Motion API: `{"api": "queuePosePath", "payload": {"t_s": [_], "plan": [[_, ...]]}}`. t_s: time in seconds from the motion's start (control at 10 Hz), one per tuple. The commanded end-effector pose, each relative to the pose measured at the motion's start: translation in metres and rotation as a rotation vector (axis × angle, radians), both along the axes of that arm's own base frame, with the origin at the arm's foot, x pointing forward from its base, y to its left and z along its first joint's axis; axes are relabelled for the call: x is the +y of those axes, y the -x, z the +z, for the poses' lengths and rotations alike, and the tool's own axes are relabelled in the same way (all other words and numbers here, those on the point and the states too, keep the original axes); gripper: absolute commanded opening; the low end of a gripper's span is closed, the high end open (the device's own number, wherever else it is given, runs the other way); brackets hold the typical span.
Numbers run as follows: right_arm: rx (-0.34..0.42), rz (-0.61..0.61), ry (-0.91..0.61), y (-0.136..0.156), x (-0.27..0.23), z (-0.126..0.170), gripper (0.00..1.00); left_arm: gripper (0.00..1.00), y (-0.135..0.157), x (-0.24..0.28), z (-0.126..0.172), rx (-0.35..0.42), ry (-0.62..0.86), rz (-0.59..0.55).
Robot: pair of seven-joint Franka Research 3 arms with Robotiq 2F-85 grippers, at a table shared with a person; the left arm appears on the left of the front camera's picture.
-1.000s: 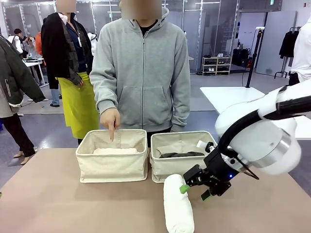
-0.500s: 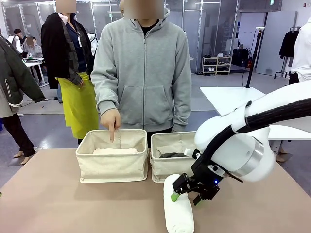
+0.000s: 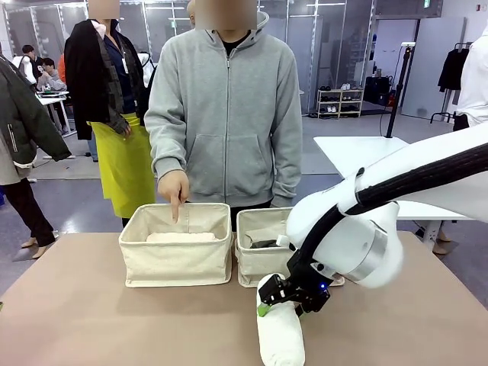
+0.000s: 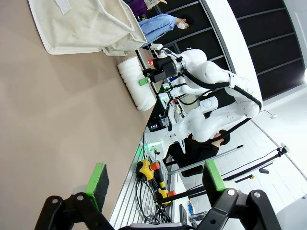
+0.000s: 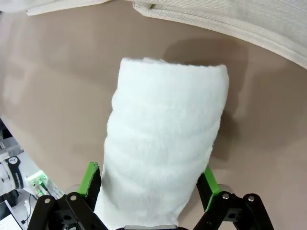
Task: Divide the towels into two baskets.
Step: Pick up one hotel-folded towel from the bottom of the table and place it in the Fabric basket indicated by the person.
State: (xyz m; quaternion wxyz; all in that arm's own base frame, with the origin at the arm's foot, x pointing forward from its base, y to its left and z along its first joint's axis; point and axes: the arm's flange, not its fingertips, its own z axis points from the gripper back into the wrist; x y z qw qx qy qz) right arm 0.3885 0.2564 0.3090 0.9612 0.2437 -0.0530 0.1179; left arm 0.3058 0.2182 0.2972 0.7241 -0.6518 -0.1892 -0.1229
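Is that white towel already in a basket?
No. The white towel lies on the table before the baskets, the open right gripper straddling it.

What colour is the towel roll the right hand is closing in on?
White; the towel roll shows best in the right wrist view.

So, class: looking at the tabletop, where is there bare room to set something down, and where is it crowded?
Free: the table in front of and left of the left basket. Also the right edge beyond the right arm. Crowded: the middle front, where the right gripper straddles the white towel just before the right basket.
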Motion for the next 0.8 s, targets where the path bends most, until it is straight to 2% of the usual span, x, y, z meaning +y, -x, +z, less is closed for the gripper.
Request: {"api": "queuePosePath", "payload": {"t_s": [0.0,0.1,0.4,0.5,0.6,0.7], "plan": [[-0.016,-0.007,0.054,-0.0056,0.0196,-0.0084,1.00,1.00,0.0030,0.0007,0.0037,-0.008,-0.003,0.003],[-0.010,0.017,0.067,-0.0060,0.0211,-0.0115,0.97,1.00,0.0030,0.0007,0.0037,-0.008,-0.003,0.003],[0.000,0.055,0.076,-0.0051,0.0203,-0.0113,0.64,1.00,0.0030,0.0007,0.0037,-0.008,-0.003,0.003],[0.003,0.054,0.074,-0.0050,0.0203,-0.0107,0.57,1.00,0.0030,0.0007,0.0037,-0.008,-0.003,0.003],[0.006,0.053,0.070,-0.0052,0.0195,-0.0081,0.45,1.00,0.0030,0.0007,0.0037,-0.008,-0.003,0.003],[0.003,0.055,0.072,-0.0046,0.0194,-0.0049,0.37,1.00,0.0030,0.0007,0.0037,-0.008,-0.003,0.003]]}}
